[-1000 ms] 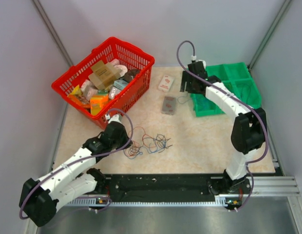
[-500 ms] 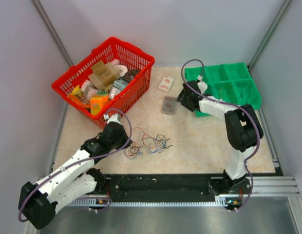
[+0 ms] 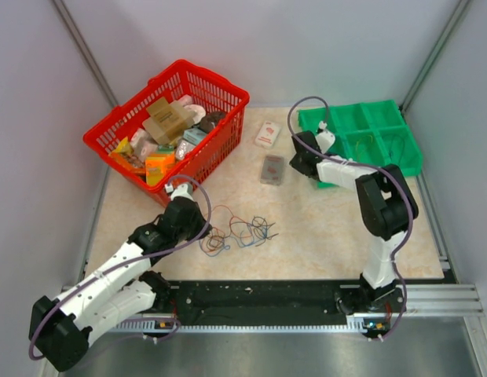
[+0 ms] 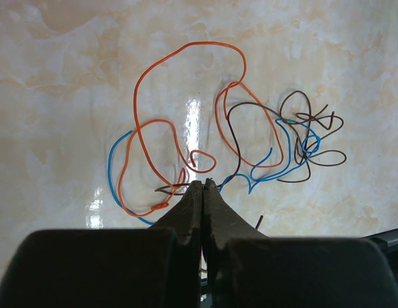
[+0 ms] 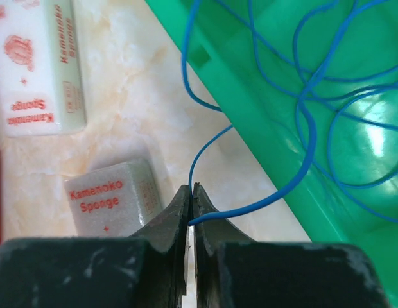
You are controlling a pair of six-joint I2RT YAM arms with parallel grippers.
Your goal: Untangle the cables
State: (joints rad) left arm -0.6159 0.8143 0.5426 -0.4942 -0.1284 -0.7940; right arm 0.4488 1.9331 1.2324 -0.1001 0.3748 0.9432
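The cables (image 3: 239, 231) lie as a loose tangle of orange, blue and dark thin wires (image 4: 237, 138) on the table in front of the left arm. My left gripper (image 4: 203, 183) is shut, with its tips at the tangle's near edge (image 3: 199, 225). I cannot tell whether a strand is pinched between them. More blue wire (image 5: 314, 83) lies coiled in the green tray (image 3: 385, 118). My right gripper (image 5: 192, 187) is shut on a blue wire (image 5: 250, 206) that loops out over the tray's left edge (image 3: 300, 163).
A red basket (image 3: 220, 90) full of packages stands at the back left. Two Kamenoko sponge packs (image 5: 38, 70) (image 5: 112, 196) lie on the table just left of the green tray (image 5: 263, 135), close to my right gripper.
My right gripper came down from above the tray to its left edge and closed on the blue wire. The left arm shifted only slightly at the tangle.
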